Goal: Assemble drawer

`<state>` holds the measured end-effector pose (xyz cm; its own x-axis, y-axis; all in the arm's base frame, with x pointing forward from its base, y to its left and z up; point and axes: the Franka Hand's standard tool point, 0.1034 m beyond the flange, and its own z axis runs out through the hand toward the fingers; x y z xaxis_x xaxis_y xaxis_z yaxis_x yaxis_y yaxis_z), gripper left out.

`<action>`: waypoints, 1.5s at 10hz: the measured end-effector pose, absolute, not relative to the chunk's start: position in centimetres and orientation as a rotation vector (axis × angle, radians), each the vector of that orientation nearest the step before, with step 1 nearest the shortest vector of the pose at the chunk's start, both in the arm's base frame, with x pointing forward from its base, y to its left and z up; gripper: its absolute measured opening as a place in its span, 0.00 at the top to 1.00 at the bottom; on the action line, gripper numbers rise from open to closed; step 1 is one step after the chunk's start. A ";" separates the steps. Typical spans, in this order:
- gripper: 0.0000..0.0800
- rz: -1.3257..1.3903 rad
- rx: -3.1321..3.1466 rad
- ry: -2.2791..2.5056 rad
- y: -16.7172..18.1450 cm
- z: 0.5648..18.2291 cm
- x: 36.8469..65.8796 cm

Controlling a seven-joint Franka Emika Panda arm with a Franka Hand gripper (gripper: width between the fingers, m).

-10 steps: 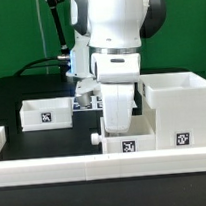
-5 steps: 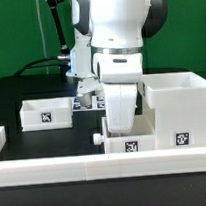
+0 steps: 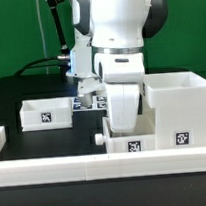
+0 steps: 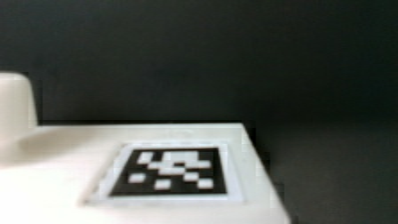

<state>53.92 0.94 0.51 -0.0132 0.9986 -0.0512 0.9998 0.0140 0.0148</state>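
Observation:
A big open white drawer case (image 3: 177, 103) with a tag stands at the exterior view's right. A smaller open white drawer box (image 3: 44, 112) with a tag stands at the left. A low white part (image 3: 130, 145) with a tag lies in front, with a small white knob (image 3: 97, 138) beside it. My gripper (image 3: 124, 123) hangs straight down between the two boxes, reaching down into the low part; its fingertips are hidden. The wrist view shows a white face with a tag (image 4: 173, 172) close below and a white rounded piece (image 4: 15, 100) at the edge, but no fingers.
A long white rail (image 3: 96, 170) runs along the table's front edge. A tagged strip (image 3: 86, 104), perhaps the marker board, lies behind my arm. The table is black, with a green wall behind.
My gripper has shifted slightly toward the exterior view's right. The low part has moved slightly the same way; the other parts have not moved.

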 end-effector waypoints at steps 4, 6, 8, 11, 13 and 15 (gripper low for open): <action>0.94 -0.042 2.126 2.249 1.1 0.5 54.2; 0.70 -0.041 2.135 2.240 1.1 0.6 54.2; 0.46 -0.021 2.220 2.140 1.4 1.4 54.6; 0.22 -0.039 2.222 2.121 1.1 3.9 55.3; 0.19 -0.041 2.222 2.101 0.3 5.7 55.8; 0.19 -0.051 2.200 2.116 -1.1 6.5 56.4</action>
